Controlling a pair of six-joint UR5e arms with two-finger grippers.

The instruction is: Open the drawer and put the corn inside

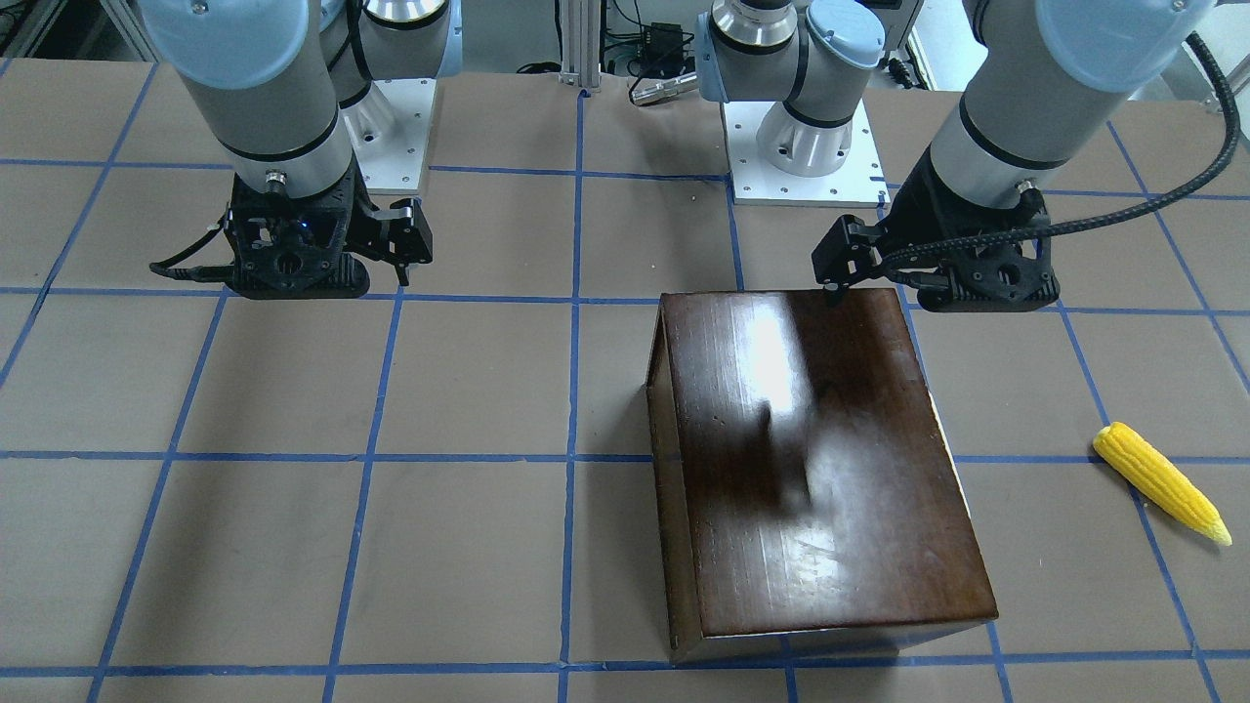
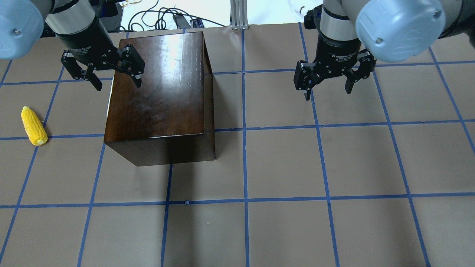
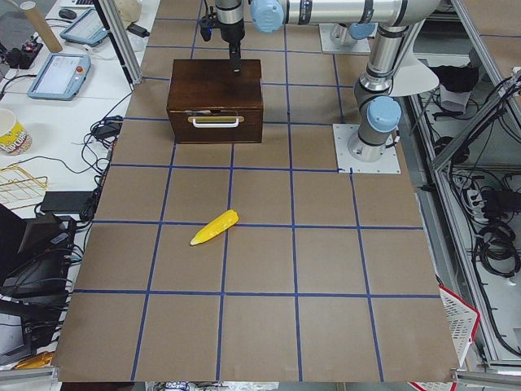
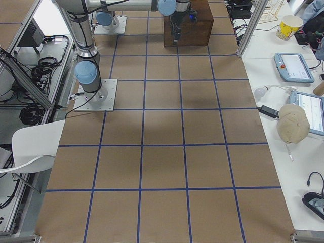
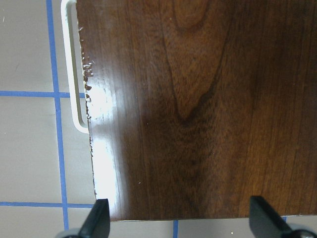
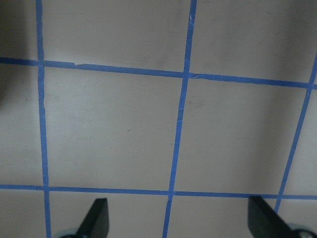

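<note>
The glossy dark-brown box stands on the table's left half. Its drawer is shut; its dark front, with a white handle, faces the table's left end. The handle also shows in the left wrist view. The yellow corn lies on the table left of the box, apart from it, and shows in the front view. My left gripper is open and empty above the box's near left corner. My right gripper is open and empty above bare table to the right.
The table is brown with a blue tape grid. The arms' base plates stand at the robot's edge. Cables and an aluminium post lie past the far edge. Side desks hold tablets.
</note>
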